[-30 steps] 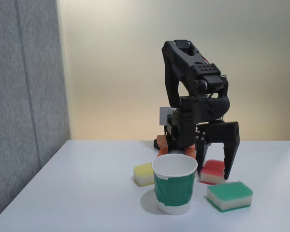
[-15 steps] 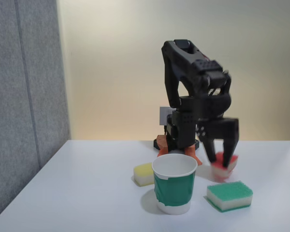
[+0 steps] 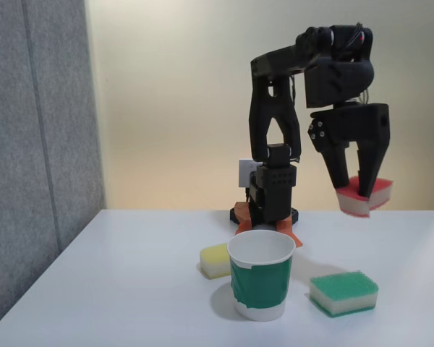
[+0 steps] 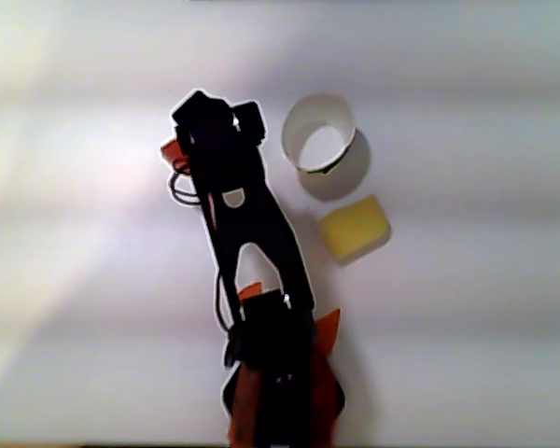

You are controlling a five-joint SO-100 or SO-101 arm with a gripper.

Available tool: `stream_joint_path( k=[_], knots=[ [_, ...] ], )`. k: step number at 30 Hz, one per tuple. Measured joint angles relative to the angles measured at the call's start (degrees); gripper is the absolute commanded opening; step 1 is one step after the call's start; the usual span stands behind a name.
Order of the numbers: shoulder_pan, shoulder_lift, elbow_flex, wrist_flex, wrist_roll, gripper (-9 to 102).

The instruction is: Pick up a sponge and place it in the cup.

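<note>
Black arm raised high, gripper pointing down, fingers clamped on the sponge, up right of the cup.

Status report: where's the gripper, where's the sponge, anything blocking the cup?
Gripper raised, jaws shut on red sponge, clear of the table. Cup upright, open, off to the left in the fixed view. Nothing in the way.
</note>
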Motion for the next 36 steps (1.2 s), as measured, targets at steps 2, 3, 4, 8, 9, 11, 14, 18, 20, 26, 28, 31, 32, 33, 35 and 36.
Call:
stream_joint_path(
  k=[2, 3, 4, 8, 9, 11, 14, 18, 20, 26, 28, 31, 32, 33, 35, 36],
  knots=[
    [2.72, -2.90, -3.87, -0.26, 0.09, 0],
    [3.96, -4.22, -6.06, -0.09, 0.09, 0],
    [5.36, -5.71, -8.35, 0.35, 0.18, 0],
    [9.67, -9.93, -14.77, 1.76, -0.97, 0],
    [10.81, -10.37, -15.91, 2.81, -1.32, 0],
    [13.10, -10.46, -17.31, 4.83, -2.29, 0],
    [16.26, -10.46, -17.84, 5.71, -2.37, 0],
    [19.34, -11.95, -17.84, 5.71, -4.04, 0],
    [20.30, -13.45, -18.02, 5.71, -4.39, 0],
    [22.85, -16.08, -18.11, 5.71, -6.50, 0],
    [23.12, -16.44, -18.11, 5.71, -7.47, 0],
    [24.17, -16.52, -18.11, 5.71, -8.96, 12],
    [24.35, -16.52, -18.37, 5.71, -9.32, 17],
    [24.35, -16.52, -18.63, 6.15, -9.40, 22],
    [24.35, -16.52, -19.34, 6.59, -10.28, 29],
    [23.99, -16.52, -19.69, 6.59, -10.46, 31]
  ],
)
